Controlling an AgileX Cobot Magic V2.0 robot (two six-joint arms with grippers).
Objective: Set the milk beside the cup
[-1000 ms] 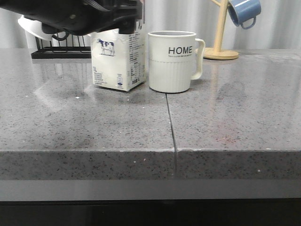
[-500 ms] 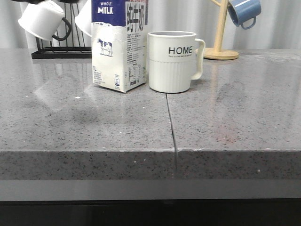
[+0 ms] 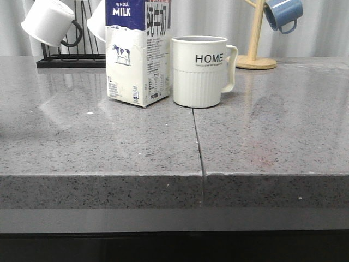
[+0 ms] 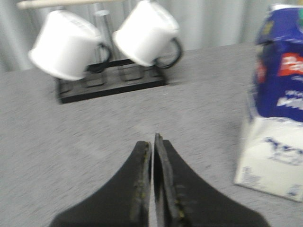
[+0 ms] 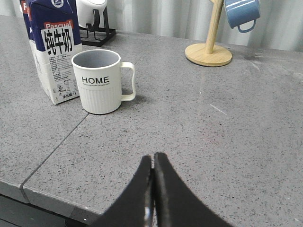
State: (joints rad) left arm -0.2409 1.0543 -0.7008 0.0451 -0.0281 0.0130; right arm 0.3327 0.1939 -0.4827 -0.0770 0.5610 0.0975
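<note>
Left gripper (image 4: pixel 152 142) first: fingers pressed together w/ only a hairline slit between them, nothing in them, hanging over bare counter (image 4: pixel 94 142) and touching nothing. Right gripper (image 5: pixel 153 163) same story: tips clenched flat against each other, empty, above the grey speckled counter near its front edge. Neither arm shows in the front view.

Out past the right gripper sits the cup (image 5: pixel 100 80), cream-white, ribbed lower half, handle pointing to the robot's right, "HOME" in black on the smooth upper band (a line of tiny print under it is too small to read). The milk (image 5: pixel 51 49) stands upright just beside it on the robot's left, very close; whether the two touch can't be told. From the front the carton's blue top reads "WHOLE MILK", w/ a cow picture on white below, "1L" lower down and a panel of small print. From the right wrist view its side shows "Pascual" on red and large white Chinese characters.

Farther back: on the left a black rack (image 4: pixel 111 80) w/ two white mugs (image 4: pixel 66 42) tilted on it, black handles. Back right, a wooden mug tree (image 5: pixel 209 47) w/ a blue mug (image 5: pixel 242 13) hanging from a peg.
</note>
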